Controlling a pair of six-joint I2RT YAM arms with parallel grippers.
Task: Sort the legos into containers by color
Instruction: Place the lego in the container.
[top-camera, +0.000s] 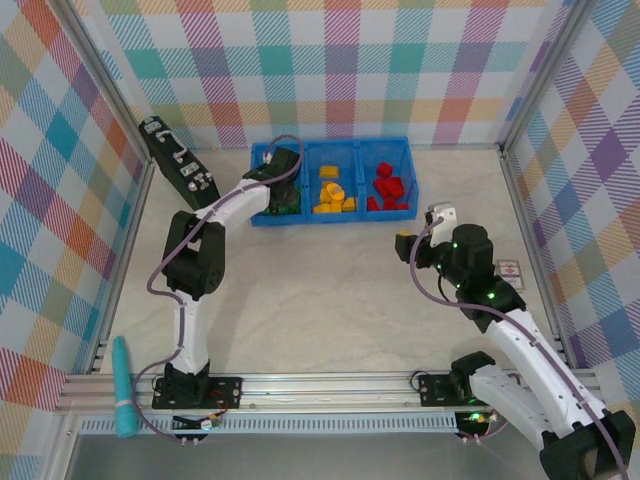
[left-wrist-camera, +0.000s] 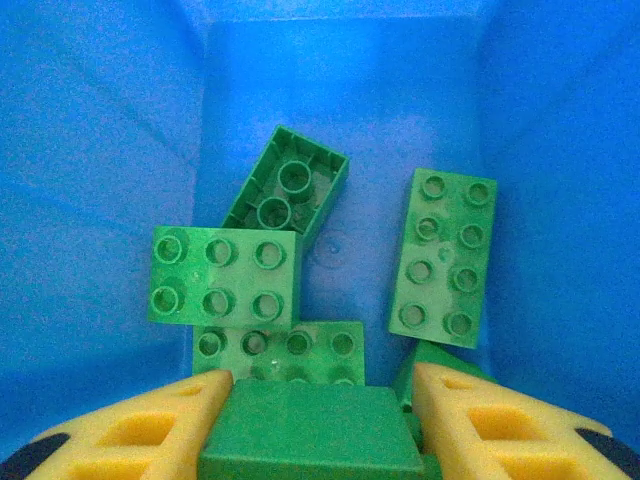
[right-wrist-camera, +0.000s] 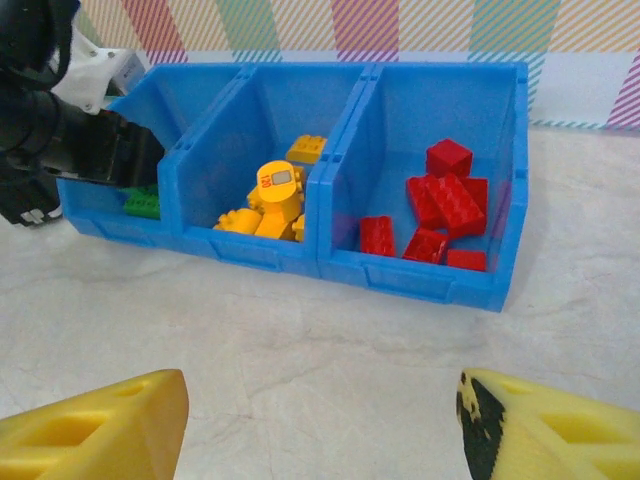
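Currently, left gripper (left-wrist-camera: 320, 378) grasps a green studded plastic brick (left-wrist-camera: 310, 440) inside the bright blue three-compartment plastic tray (right-wrist-camera: 400, 275); right gripper (right-wrist-camera: 320, 390) stands released above the pale marbled tabletop (right-wrist-camera: 300, 330).

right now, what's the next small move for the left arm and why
Probably open the left gripper and let the green brick drop: it is pinched between the fingers, down inside the tray's left compartment, right above the other green bricks lying there.

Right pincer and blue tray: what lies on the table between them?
Nothing. In the right wrist view, the tabletop between the right pincer and the blue tray is bare.
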